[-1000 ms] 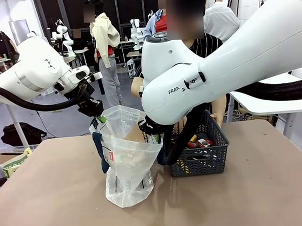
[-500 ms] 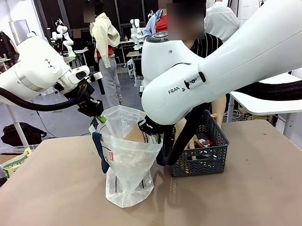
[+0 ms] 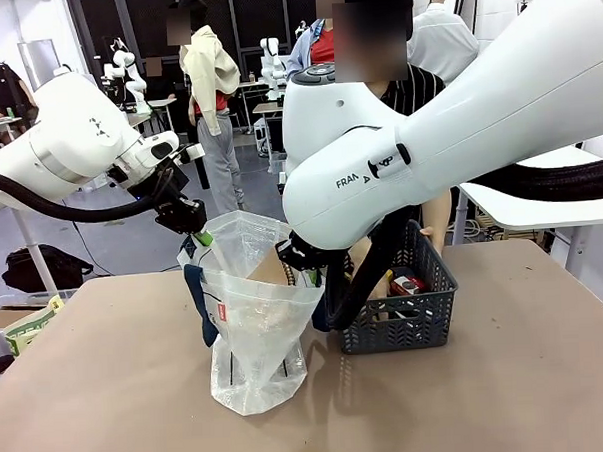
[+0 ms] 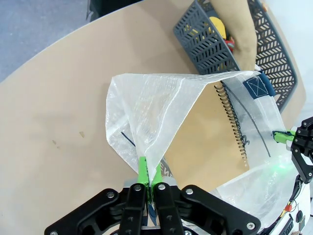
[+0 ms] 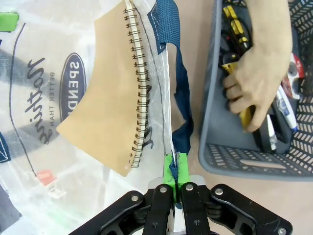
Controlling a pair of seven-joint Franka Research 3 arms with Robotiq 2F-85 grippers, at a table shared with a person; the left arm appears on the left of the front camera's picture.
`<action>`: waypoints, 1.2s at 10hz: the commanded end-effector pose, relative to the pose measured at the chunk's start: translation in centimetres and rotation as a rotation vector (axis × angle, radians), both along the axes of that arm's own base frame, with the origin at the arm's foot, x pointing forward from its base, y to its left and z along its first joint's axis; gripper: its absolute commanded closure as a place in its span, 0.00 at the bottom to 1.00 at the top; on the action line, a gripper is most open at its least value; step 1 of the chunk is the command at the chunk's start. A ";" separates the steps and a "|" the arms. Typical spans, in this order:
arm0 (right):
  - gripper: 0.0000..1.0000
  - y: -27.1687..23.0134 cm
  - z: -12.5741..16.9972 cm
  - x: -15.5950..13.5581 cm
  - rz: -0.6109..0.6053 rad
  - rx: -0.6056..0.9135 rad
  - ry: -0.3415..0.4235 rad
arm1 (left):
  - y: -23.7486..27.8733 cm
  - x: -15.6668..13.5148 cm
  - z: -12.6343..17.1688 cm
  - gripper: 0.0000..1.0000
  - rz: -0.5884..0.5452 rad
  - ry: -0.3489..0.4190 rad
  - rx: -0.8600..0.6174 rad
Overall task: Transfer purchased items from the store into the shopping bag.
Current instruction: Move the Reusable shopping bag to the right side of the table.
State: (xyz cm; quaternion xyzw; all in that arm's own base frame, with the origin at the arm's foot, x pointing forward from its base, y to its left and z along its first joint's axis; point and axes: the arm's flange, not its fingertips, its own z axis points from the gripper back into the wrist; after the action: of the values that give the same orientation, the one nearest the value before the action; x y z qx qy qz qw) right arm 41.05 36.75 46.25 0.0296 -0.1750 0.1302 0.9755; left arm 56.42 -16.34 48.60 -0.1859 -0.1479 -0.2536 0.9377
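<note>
Evidently flimsy, slippery film, the shopping bag (image 3: 256, 338) mid-frame; clamped at rim folds by left gripper (image 4: 147, 169), right gripper (image 5: 175, 166); best held there.

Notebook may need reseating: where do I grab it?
Pinch the notebook by its upper edge, from above through the bag mouth: it stands tilted, thin edge up, spiral along one side. The left gripper and right gripper hold the bag; free one first.
</note>
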 end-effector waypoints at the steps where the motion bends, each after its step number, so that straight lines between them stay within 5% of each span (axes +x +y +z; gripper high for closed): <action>1: 1.00 -0.2 -0.1 -0.2 -0.002 -0.001 -0.010 | 0.3 0.1 0.0 1.00 0.002 -0.005 0.001; 12: 1.00 -0.2 -0.1 -0.2 -0.002 -0.001 -0.010 | 0.3 0.1 0.0 1.00 0.002 -0.005 0.001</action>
State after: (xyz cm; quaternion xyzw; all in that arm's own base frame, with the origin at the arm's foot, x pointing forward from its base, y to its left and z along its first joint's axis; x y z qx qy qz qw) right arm 41.06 36.74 46.25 0.0296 -0.1750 0.1301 0.9755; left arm 56.43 -16.32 48.60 -0.1859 -0.1480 -0.2534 0.9377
